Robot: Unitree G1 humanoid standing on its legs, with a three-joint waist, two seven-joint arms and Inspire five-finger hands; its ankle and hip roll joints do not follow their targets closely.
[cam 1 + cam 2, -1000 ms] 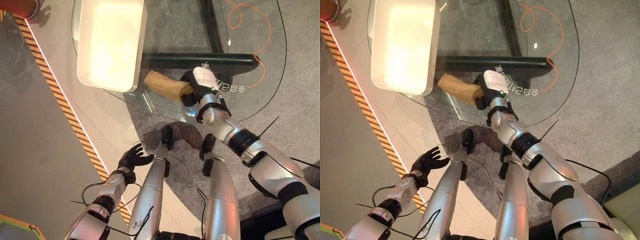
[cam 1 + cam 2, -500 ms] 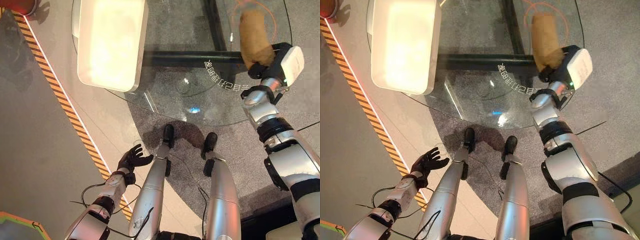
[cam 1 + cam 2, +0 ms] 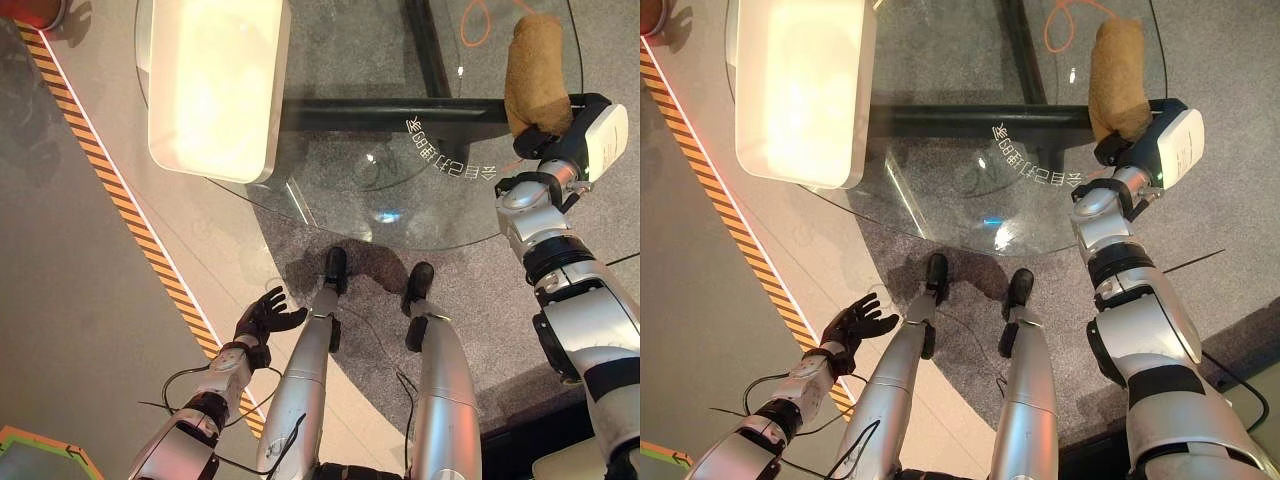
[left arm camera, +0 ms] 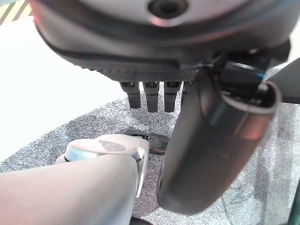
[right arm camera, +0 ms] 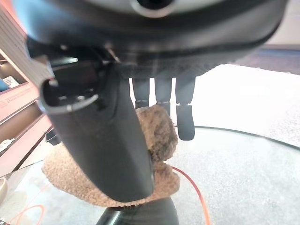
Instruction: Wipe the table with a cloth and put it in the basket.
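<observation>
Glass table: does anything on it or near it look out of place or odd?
One thing: an orange cable lies looped on the glass table, beside the brown cloth held by the right hand. The white basket sits tidy on the table's left part.

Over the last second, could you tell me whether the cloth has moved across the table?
Yes. The right hand has swept the cloth from beside the basket to the table's right edge, by the orange cable.
</observation>
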